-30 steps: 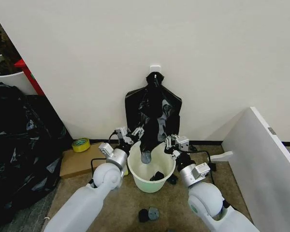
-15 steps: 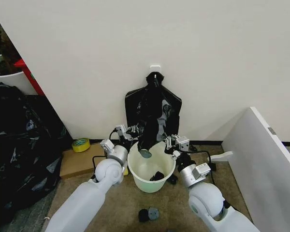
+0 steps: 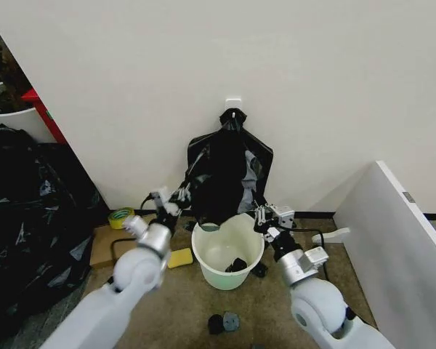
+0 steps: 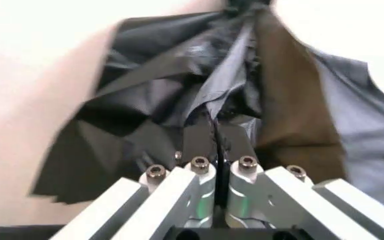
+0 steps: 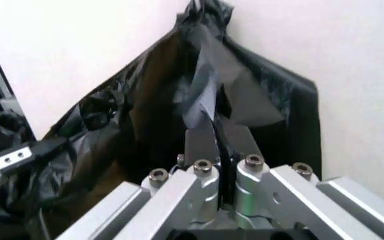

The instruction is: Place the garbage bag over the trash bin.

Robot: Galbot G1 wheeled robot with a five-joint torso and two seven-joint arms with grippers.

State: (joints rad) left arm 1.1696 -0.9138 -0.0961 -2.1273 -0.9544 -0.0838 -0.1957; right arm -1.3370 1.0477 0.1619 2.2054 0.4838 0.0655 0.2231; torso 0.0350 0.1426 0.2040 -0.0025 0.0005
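We've got the left gripper (image 3: 180, 195) and right gripper (image 3: 264, 215) both pinched on the garbage bag (image 3: 221, 182), hanging above the trash bin (image 3: 227, 251) between them, so spreading evenly should open its mouth.

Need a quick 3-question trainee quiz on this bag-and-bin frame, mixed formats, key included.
1. True or false: the garbage bag already lines the trash bin.
2. What is the left gripper clamped on? A) yellow sponge B) garbage bag C) tape roll
3. Fill in: the right gripper pinches the bag just above the bin's ____.

Key
1. False: it is held up above the open bin.
2. B: the left wrist view shows jaws shut on black film.
3. Rim.
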